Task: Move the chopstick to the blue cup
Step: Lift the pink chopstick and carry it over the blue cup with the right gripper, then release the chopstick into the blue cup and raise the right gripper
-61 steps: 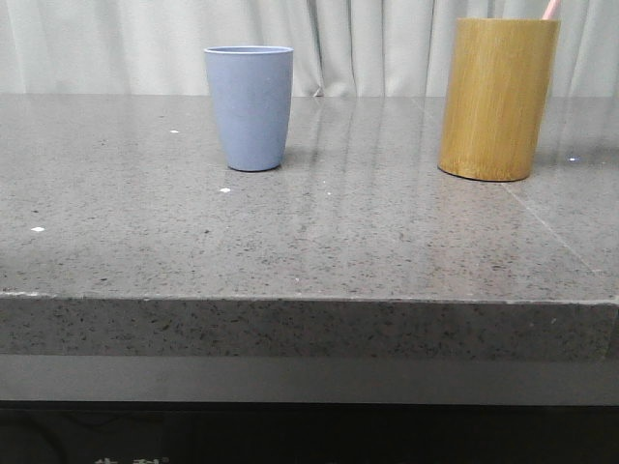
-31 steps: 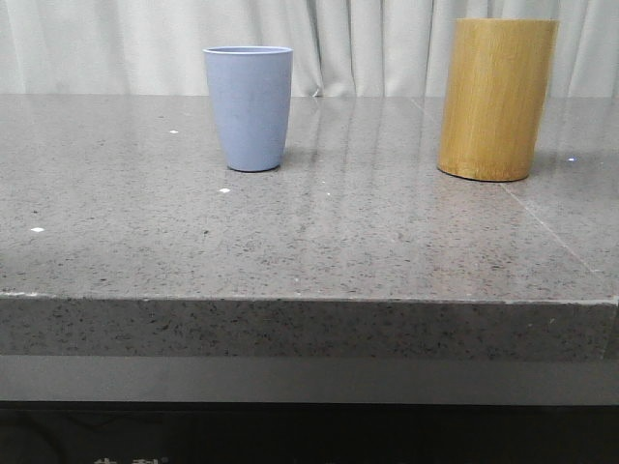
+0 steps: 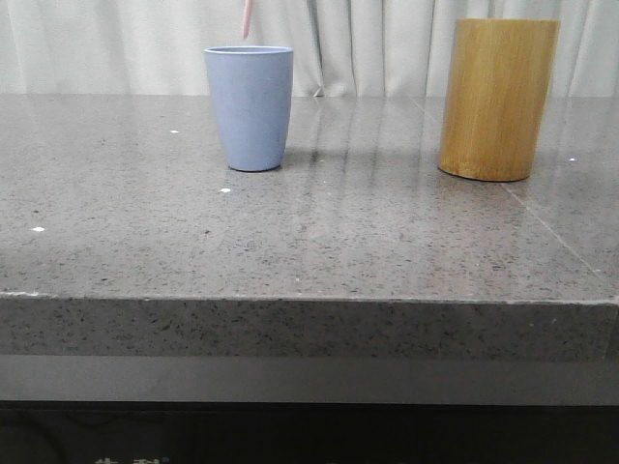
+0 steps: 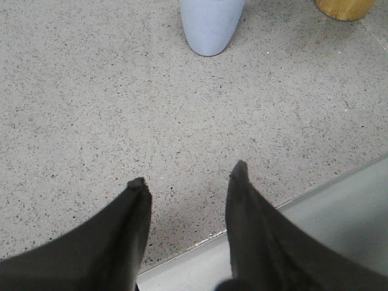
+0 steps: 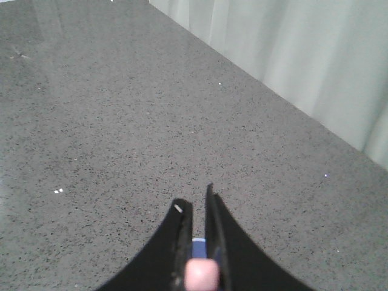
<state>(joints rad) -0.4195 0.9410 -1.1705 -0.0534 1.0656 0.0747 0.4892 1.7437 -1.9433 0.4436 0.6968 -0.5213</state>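
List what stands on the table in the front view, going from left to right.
blue cup, with the chopstick tip just above its rim → wooden cylinder

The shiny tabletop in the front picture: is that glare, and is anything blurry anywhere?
Front view: the polished speckled grey stone table mirrors pale curtain streaks beside the tan wooden cylinder; soft shadow by the matte grey-blue cup. Right wrist view: the thin pale pink chopstick end between the dark fingers is out of focus.

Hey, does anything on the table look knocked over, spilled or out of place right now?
Nothing stands out. The blue cup and the wooden cylinder both stand upright on the table, apart from each other. The chopstick hangs just above the cup's rim.
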